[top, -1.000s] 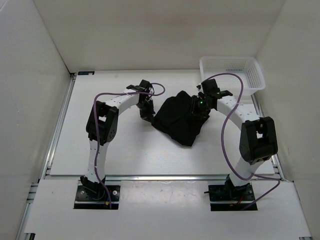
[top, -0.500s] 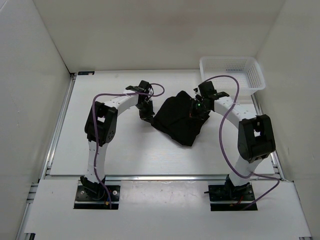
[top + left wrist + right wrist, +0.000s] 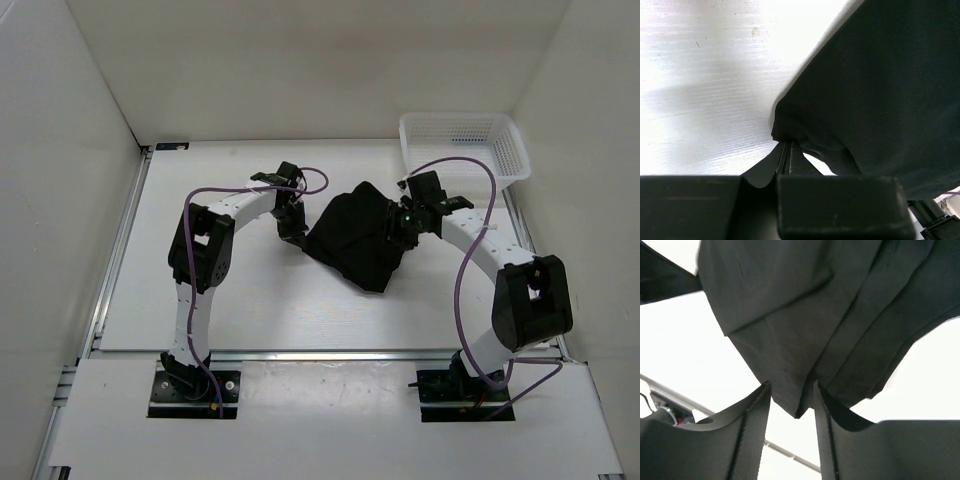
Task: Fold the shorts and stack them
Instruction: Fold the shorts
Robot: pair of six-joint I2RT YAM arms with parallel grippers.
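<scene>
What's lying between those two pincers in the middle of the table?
The black shorts, bunched up, fill the whole stretch from the left pincer to the right pincer. The overhead view shows this best.

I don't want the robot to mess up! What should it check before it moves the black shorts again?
1. Left gripper pinching a corner of the shorts: ok, shut on the fabric.
2. Right gripper gripping the shorts: not ok, its jaws stand apart with a fabric tip between them.
3. Shorts folded neatly: not ok, they lie bunched and creased on the table.
4. Basket out of the way: ok, it sits in the far right corner, apart from the shorts.
5. How many layers the left gripper holds: cannot tell.
</scene>
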